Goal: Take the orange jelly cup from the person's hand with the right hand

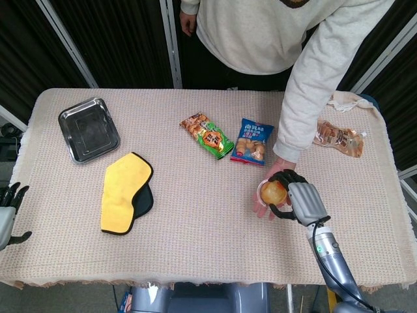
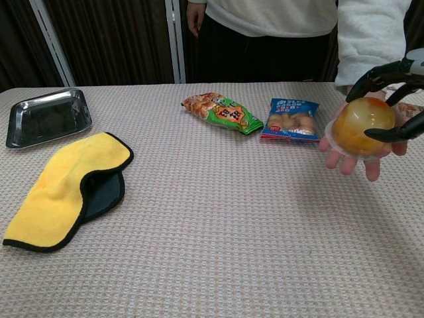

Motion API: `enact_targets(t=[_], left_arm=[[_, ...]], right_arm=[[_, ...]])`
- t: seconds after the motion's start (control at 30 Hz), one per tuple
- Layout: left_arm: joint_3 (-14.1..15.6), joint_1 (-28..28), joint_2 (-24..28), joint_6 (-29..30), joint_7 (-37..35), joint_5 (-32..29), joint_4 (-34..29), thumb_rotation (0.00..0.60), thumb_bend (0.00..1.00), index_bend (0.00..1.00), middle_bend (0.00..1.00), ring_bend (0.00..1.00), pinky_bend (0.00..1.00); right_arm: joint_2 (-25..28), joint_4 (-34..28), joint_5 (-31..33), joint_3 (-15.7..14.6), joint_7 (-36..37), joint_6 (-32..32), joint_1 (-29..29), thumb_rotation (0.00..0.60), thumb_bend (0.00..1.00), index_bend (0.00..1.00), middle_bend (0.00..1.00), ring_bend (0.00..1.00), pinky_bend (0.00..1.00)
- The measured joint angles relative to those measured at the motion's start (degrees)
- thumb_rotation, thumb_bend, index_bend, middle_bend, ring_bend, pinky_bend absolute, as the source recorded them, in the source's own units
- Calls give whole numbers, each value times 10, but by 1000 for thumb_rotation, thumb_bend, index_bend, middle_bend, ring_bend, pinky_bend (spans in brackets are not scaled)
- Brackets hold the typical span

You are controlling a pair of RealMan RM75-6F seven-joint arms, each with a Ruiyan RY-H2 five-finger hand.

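The orange jelly cup (image 1: 272, 191) (image 2: 361, 126) lies in the person's upturned palm (image 1: 262, 207) (image 2: 351, 159) above the right part of the table. My right hand (image 1: 301, 199) (image 2: 392, 99) has come in from the right and grips the cup, with dark fingers curled over its top and the thumb against its lower side. The person's fingers still lie under the cup. My left hand (image 1: 8, 210) hangs above the table's far left edge, fingers apart and holding nothing.
A steel tray (image 1: 88, 129) sits at the back left, with a yellow cloth (image 1: 124, 189) in front of it. A green snack packet (image 1: 207, 135) and a blue one (image 1: 253, 140) lie mid-table. Another packet (image 1: 337, 137) lies far right.
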Motion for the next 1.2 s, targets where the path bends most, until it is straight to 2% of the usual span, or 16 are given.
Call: enact_targets(t=[0.07, 0.27, 0.6, 0.93, 1.07, 1.2], left_arm=[[0, 0, 0, -1, -1, -1, 0, 600, 201, 0, 0, 0, 0], [-1, -1, 1, -2, -2, -2, 0, 600, 203, 0, 0, 0, 0], [-1, -2, 2, -2, -4, -3, -2, 600, 203, 0, 0, 0, 0], [-2, -1, -1, 6, -4, 4, 2, 600, 203, 0, 0, 0, 0], [-2, -1, -2, 9, -3, 7, 4, 600, 203, 0, 0, 0, 0], [-3, 0, -5, 15, -2, 10, 6, 600, 202, 0, 0, 0, 0]], right_arm=[[-9, 10, -1, -2, -5, 8, 0, 600, 314, 474, 379, 312, 469], [-33, 39, -32, -9, -8, 40, -4, 600, 346, 594, 500, 428, 594], [-31, 35, -76, -12, 10, 60, -13, 600, 363, 643, 525, 456, 621], [34, -19, -108, -9, 16, 88, -33, 600, 362, 657, 526, 456, 620], [75, -29, -123, -24, 29, 97, -56, 600, 361, 656, 525, 456, 621], [92, -15, -141, -54, 40, 99, -78, 600, 361, 656, 526, 455, 621]])
